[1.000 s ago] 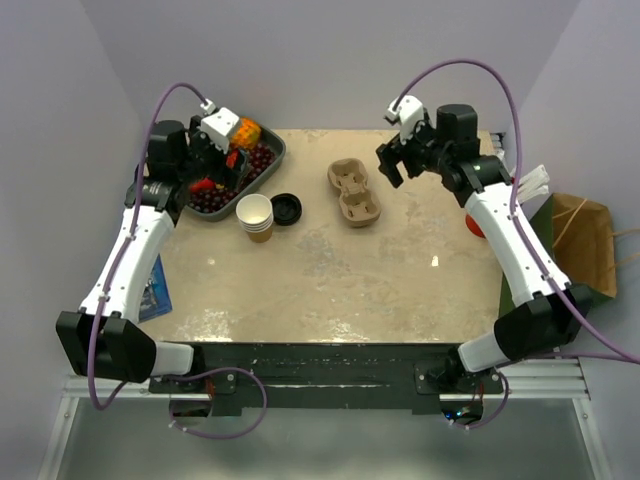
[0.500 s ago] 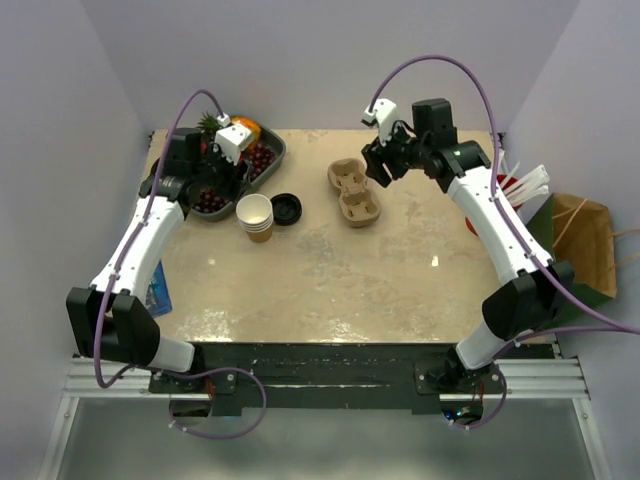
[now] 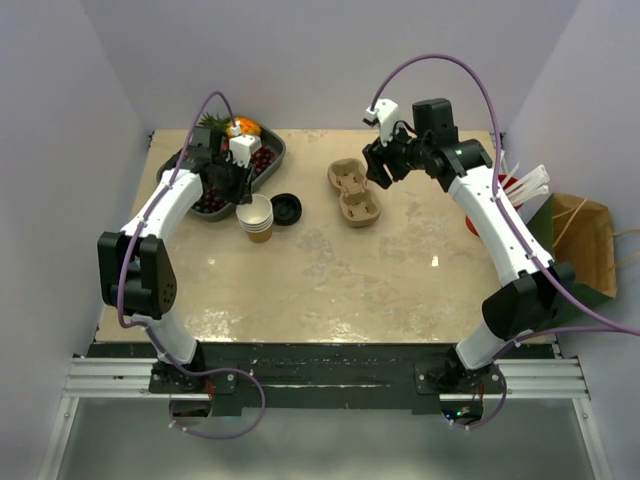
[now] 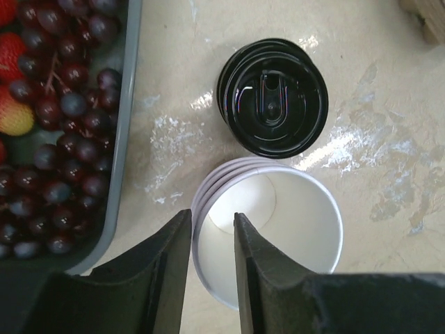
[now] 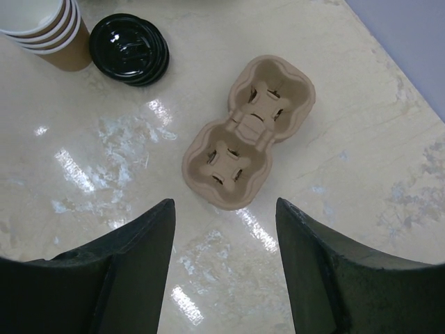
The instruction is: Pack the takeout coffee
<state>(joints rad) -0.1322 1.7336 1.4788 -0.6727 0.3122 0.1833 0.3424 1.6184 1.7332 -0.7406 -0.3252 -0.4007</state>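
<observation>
A stack of kraft-tan takeout coffee cups [image 3: 255, 216] [image 4: 278, 229] [image 5: 42, 28], white inside, stands without a lid beside a pile of black lids [image 3: 286, 208] [image 4: 272, 97] [image 5: 130, 49]. My left gripper [image 3: 244, 192] [image 4: 213, 217] hangs over the stack's left rim. One finger is outside the wall and one inside, and the jaws are narrow, with a slit of room still showing at the wall. My right gripper [image 3: 380, 166] [image 5: 224, 203] hovers open above the table just beside the pulp two-cup carrier [image 3: 354, 193] [image 5: 250, 132], with nothing between its fingers.
A grey tray [image 3: 276, 158] [image 4: 125, 104] of grapes and other fruit lies close to the left of the cups. At the right edge are a red cup of white straws [image 3: 508, 187] and a brown paper bag [image 3: 580, 240]. A blue packet [image 3: 155, 285] lies at the left edge.
My left arm swung from over the fruit tray to the cup stack and its jaws narrowed round the rim. My right arm moved left toward the carrier, narrowed a little, then held still.
</observation>
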